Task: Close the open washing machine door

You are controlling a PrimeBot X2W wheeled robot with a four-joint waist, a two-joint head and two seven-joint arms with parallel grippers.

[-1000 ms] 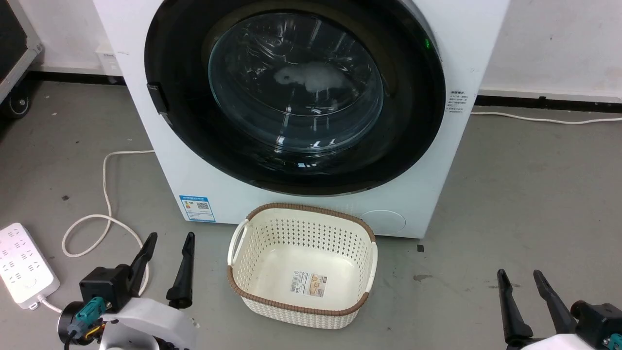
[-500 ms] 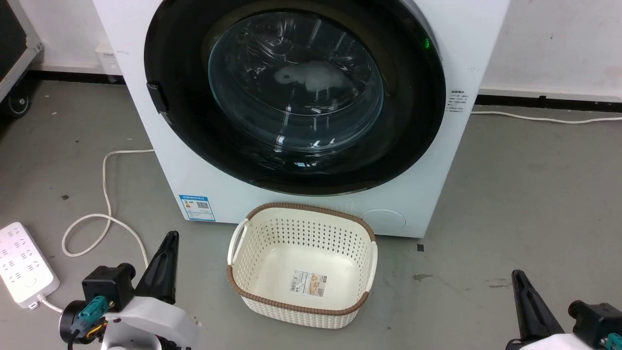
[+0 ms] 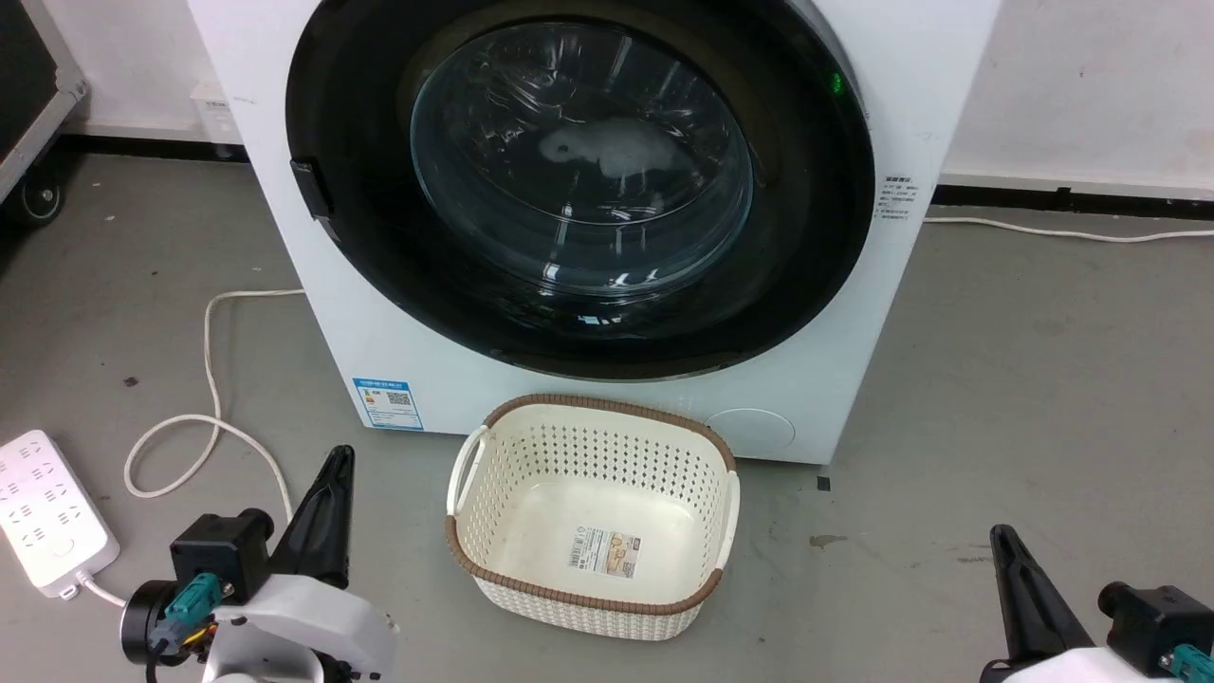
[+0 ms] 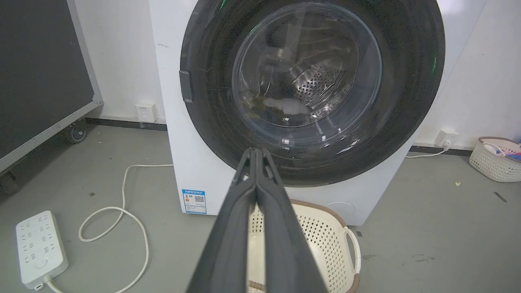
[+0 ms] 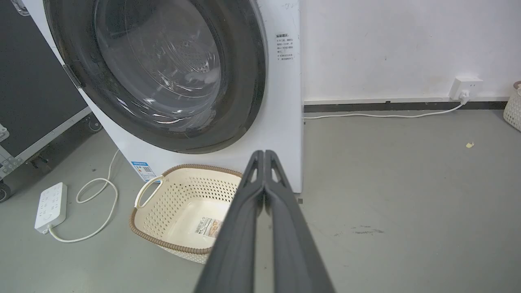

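Observation:
The washing machine (image 3: 379, 351) is a white box standing straight ahead. Its door (image 3: 580, 161), a wide glossy black rim around a bulging glass window, stands slightly open from the machine's front. Something pale shows through the glass inside the drum. My left gripper (image 3: 340, 457) is low at the left, shut with nothing in it, well short of the door. My right gripper (image 3: 1002, 533) is low at the right, also shut and empty. In the left wrist view the closed fingertips (image 4: 255, 151) point at the door's lower rim (image 4: 309, 171). The right gripper (image 5: 263, 154) points at the machine's lower right corner (image 5: 291, 162).
A cream perforated basket (image 3: 607, 406) sits on the floor just before the machine, between my arms. A white power strip (image 3: 47, 507) and looped cable (image 3: 209, 379) lie at the left. A black wheeled case (image 4: 36, 73) stands far left, and another basket (image 4: 494, 160) far right.
Both grippers went from open to shut. The right gripper stayed at about the same height in the head view. The door has not moved.

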